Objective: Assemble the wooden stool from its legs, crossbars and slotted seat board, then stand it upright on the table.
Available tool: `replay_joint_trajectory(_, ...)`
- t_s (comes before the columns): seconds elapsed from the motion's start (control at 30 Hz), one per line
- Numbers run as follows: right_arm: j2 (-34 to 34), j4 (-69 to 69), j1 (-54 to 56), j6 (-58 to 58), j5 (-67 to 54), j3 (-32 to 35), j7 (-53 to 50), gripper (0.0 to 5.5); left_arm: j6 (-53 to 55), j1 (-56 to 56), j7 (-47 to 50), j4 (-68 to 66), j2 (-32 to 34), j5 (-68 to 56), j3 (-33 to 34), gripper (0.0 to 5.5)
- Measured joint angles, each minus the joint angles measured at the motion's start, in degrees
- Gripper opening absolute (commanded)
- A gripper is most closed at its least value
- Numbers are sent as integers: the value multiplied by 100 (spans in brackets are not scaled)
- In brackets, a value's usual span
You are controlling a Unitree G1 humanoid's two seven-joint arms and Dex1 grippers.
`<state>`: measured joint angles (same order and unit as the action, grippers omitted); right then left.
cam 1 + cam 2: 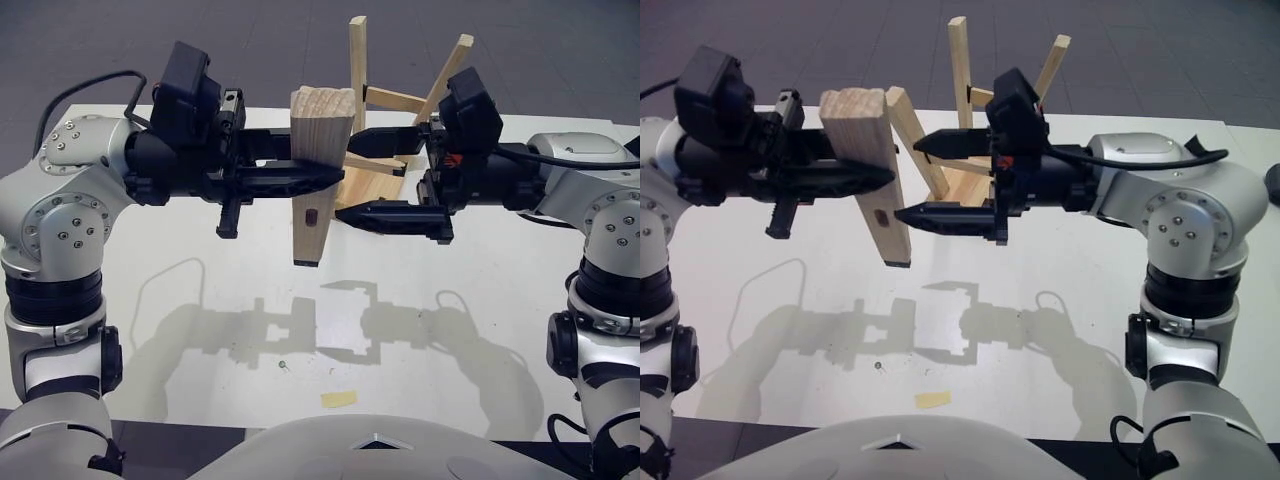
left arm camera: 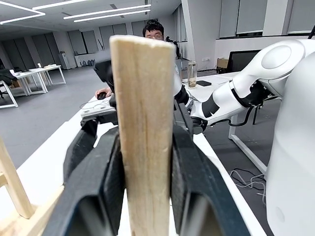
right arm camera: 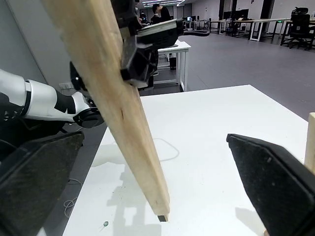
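Left eye view is showing you a job that looks partway done. Several legs and crossbars are already standing joined as a leg-and-crossbar frame [image 1: 358, 60], just beyond the fingertips of your right hand [image 1: 348, 178]. That hand is gaping wide and gripping nothing.

Your left hand [image 1: 315, 165] is clamping the stool leg [image 1: 310, 235] tightly between its fingers. The leg is tilting, with its thick end rising above the hand. Its narrow end is hanging below the hand, clear of the table [image 1: 480, 290].

By my reading, the leg is waiting to be mated with the frame. After that, the stool needs turning upright and setting down.

Some things are staying hidden from you:
- The right hand is covering the frame's lower joints, so you cannot count the seated crossbars or confirm what the frame is resting on.
- A slanted slat close behind the leg may belong to either piece.
- Whether leg and frame are touching is not clear.
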<state>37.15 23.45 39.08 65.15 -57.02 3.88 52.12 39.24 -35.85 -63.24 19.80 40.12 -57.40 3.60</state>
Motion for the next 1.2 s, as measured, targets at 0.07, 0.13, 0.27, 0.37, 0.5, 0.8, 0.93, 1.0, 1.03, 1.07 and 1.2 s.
replay_joint_trajectory(0.07,68,-50,-45,77,-256,110,61,540,-11,-8,2,-27,-17,4,25,103)
replay_joint_trajectory(0.13,-36,-73,-45,162,-560,200,-50,540,-20,-9,5,-53,-21,36,53,103)
replay_joint_trajectory(0.27,-282,-51,-145,249,-809,83,-366,513,-20,-8,11,-53,-79,48,51,103)
replay_joint_trajectory(0.37,-527,-31,-186,304,-1079,27,-681,460,-20,-9,41,-44,-115,49,51,103)
replay_joint_trajectory(0.5,-768,-43,-221,303,-1119,-144,-1033,382,-20,-11,76,-31,-186,50,49,103)
replay_joint_trajectory(0.8,-957,-99,-352,297,-1249,-291,-1348,237,-25,-12,131,43,-339,112,-9,103)
replay_joint_trajectory(0.93,-979,-176,-347,278,-1243,-333,-1389,179,-24,-12,162,72,-359,122,-41,103)
replay_joint_trajectory(1.0,-979,-191,-332,263,-1235,-335,-1402,177,-23,-11,209,53,-370,152,-45,103)
replay_joint_trajectory(1.03,-978,-199,-332,262,-1236,-335,-1407,177,-23,-11,232,52,-382,157,-56,103)
replay_joint_trajectory(1.07,-975,-202,-332,262,-1236,-335,-1411,175,-23,-11,255,52,-398,161,-67,103)
replay_joint_trajectory(1.2,-964,-202,-330,261,-1239,-331,-1413,173,-23,-2,294,54,-414,165,-79,103)
